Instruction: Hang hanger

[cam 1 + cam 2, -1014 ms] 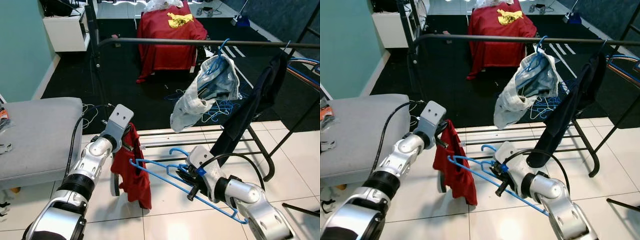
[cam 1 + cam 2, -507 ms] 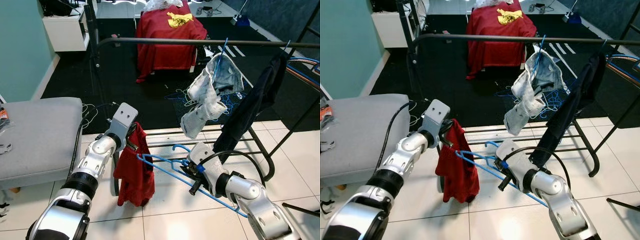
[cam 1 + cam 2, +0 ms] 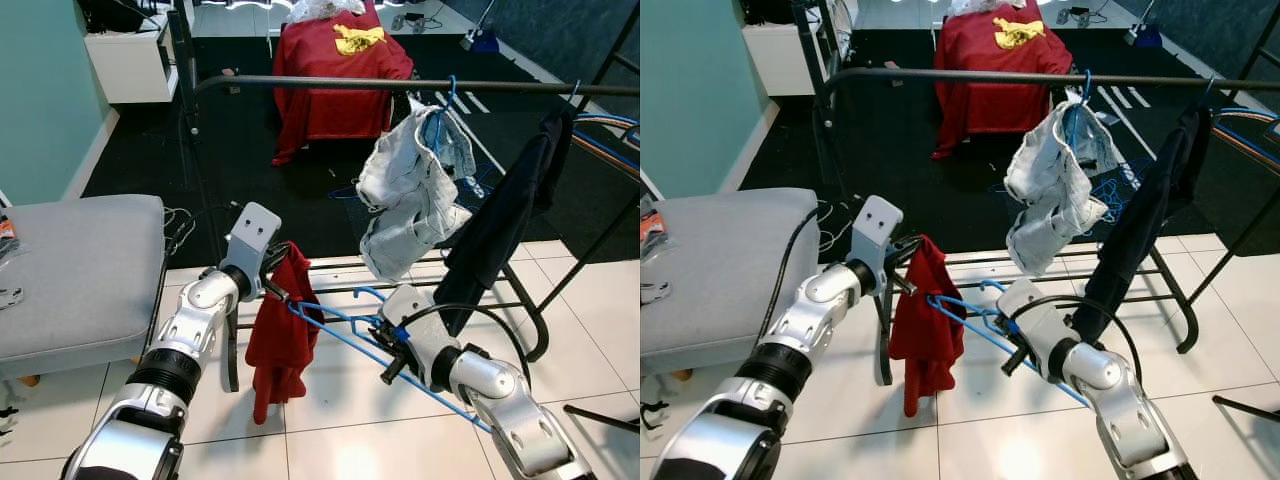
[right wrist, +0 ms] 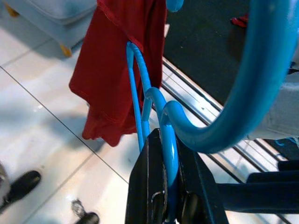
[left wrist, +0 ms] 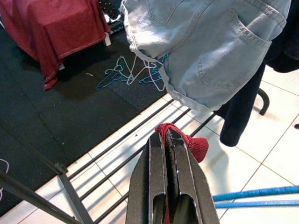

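A blue plastic hanger (image 3: 345, 335) is held low over the white tiles, with my right gripper (image 3: 393, 350) shut on it near its hook. One end of the hanger pokes into a red garment (image 3: 283, 335). My left gripper (image 3: 275, 280) is shut on the top of that garment, which droops below it. In the left wrist view the fingers (image 5: 168, 158) pinch red cloth (image 5: 187, 140). The dark clothes rail (image 3: 400, 86) runs across above. Pale jeans (image 3: 410, 190) on a blue hanger and a dark garment (image 3: 500, 215) hang from it.
A grey cushioned seat (image 3: 75, 265) stands at my left. The rack's lower bars (image 3: 340, 268) lie across the floor ahead. A red-draped chair (image 3: 335, 70) and loose blue hangers (image 5: 131, 74) are on the dark carpet beyond. Someone's shoe (image 4: 21, 184) is in the right wrist view.
Both grippers have moved slightly right at much the same height, carrying the hanger and red garment. The jeans on the rail have swung and turned.
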Motion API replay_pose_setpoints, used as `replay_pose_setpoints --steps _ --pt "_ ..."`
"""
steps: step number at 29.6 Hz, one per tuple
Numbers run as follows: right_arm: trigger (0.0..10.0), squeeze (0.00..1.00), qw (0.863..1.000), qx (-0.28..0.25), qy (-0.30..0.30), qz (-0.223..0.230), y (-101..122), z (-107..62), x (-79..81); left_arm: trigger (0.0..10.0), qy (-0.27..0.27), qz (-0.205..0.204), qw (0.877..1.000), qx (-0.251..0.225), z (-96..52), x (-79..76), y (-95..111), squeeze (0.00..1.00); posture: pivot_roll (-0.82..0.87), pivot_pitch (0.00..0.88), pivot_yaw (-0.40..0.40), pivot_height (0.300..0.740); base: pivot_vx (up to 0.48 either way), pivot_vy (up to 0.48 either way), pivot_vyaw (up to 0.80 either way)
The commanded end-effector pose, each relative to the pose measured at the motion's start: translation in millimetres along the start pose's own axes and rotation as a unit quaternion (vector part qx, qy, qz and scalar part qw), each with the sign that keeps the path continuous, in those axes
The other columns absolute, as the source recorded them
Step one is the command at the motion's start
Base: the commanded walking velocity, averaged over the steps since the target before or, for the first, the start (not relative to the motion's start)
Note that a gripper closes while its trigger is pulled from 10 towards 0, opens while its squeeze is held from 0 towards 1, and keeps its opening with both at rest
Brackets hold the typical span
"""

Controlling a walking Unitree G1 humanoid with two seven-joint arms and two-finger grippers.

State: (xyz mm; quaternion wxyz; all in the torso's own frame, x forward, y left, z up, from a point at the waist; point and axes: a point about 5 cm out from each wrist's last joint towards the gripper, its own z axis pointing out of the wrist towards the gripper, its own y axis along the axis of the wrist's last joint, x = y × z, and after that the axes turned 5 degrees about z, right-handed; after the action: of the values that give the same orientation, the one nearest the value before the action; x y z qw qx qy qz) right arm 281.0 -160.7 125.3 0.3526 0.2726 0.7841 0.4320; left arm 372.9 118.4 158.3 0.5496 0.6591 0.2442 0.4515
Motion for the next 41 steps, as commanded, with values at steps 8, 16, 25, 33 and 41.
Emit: replay_pose_setpoints --steps 8,16,25,33,41 --pt "10.0 0.0 1.0 0.01 0.012 -0.018 3 -8.7 0.6 10.0 0.013 0.007 1.0 0.017 -2.7 5.4 -6 0.0 -0.09 0.143 -0.003 0.74 0.0 0.0 0.0" --pt "10.0 0.0 0.999 0.021 0.011 -0.027 -2 -11.0 -2.5 10.0 0.009 0.006 1.0 0.016 -2.9 6.7 -4 0.0 -0.08 0.142 -0.003 0.74 0.0 0.0 0.0" --pt "10.0 0.0 0.999 0.027 0.009 -0.037 -2 -12.5 -5.2 10.0 0.003 0.005 1.0 0.007 -3.1 6.1 -1 0.0 -0.08 0.137 -0.005 0.74 0.0 0.0 0.0" --pt "10.0 0.0 0.999 0.022 0.009 -0.033 0 -10.3 -5.5 10.0 0.0 0.003 1.0 0.0 -2.8 5.6 2 0.0 -0.08 0.127 -0.007 0.74 0.0 0.0 0.0" --pt "10.0 0.0 0.999 0.021 0.001 -0.027 -6 -6.8 -6.9 10.0 -0.018 -0.003 1.0 -0.018 -2.7 1.9 9 0.0 -0.08 0.119 -0.007 0.74 0.0 0.0 0.0"
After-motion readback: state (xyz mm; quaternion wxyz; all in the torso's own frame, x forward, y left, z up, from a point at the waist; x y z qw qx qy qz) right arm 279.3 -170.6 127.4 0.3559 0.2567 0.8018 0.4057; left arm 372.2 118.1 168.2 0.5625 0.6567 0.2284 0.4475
